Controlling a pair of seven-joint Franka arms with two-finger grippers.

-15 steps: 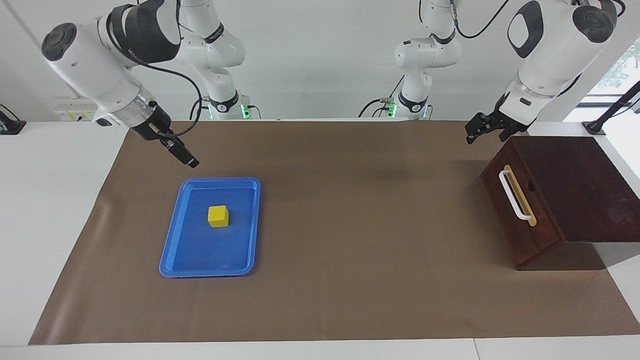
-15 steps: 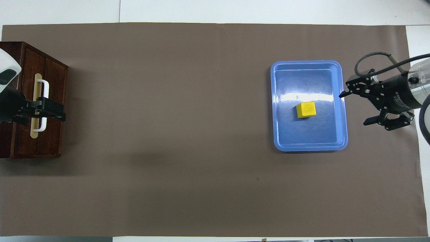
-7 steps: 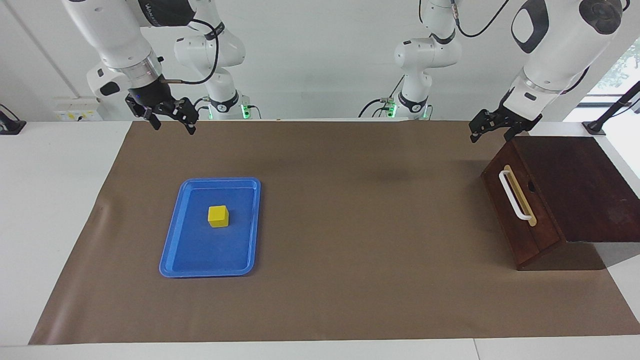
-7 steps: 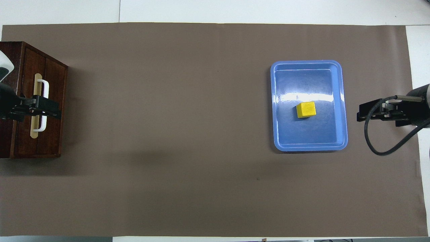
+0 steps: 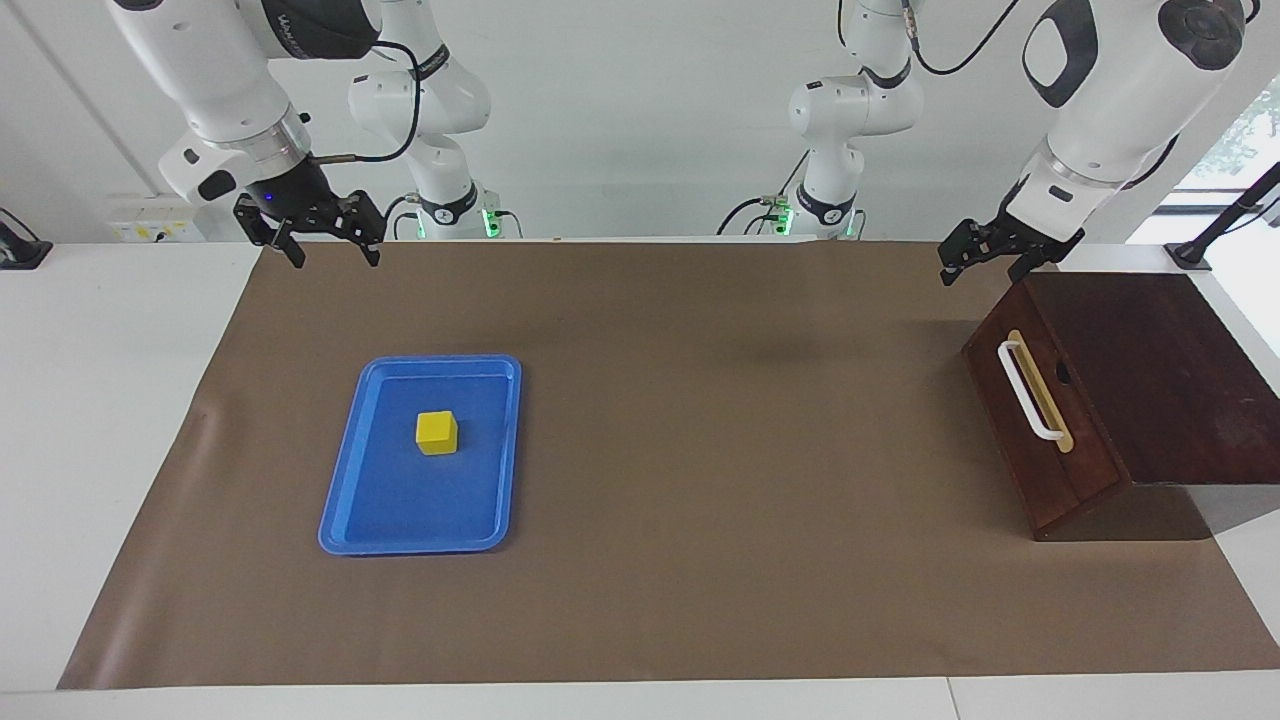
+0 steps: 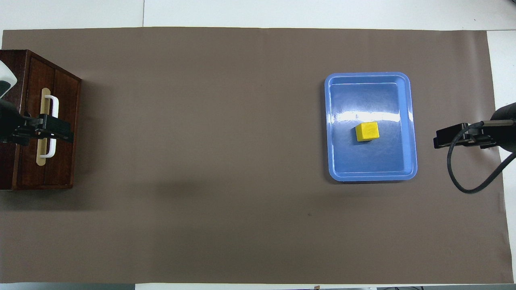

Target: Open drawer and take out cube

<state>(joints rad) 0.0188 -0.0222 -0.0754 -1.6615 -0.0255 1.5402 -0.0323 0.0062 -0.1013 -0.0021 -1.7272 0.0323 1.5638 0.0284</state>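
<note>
The bench [image 5: 640,620] is covered by a brown mat [image 5: 700,450] that carries all items. A dark wooden box [image 5: 1150,380] stands at the left arm's end of the bench, and its drawer [image 5: 1040,430] is fully closed, its front flush with the box. The drawer front faces the middle of the bench and carries a white bar handle [image 5: 1026,390] mounted on a tan strip [image 5: 1045,395]. A flat blue tray [image 5: 350,500] lies toward the right arm's end of the bench, well apart from the box. The cube [image 5: 437,432], small and yellow, rests inside the tray near its middle, slightly nearer the robots than the tray's centre. Nothing touches the cube. The left gripper [image 5: 985,255] hangs in the air over the middle of the box's drawer-front side; in the overhead view it overlaps the handle, but the facing view shows it raised clear of the box. Its fingers stand apart and hold nothing. The right gripper [image 5: 322,240] hangs high, about midway between the mat's front and back edges, at the right arm's end, well apart from the tray. Its fingers [image 5: 296,252] point downward, stand apart and hold nothing. A black cable [image 6: 469,177] loops from the right arm's wrist.
</note>
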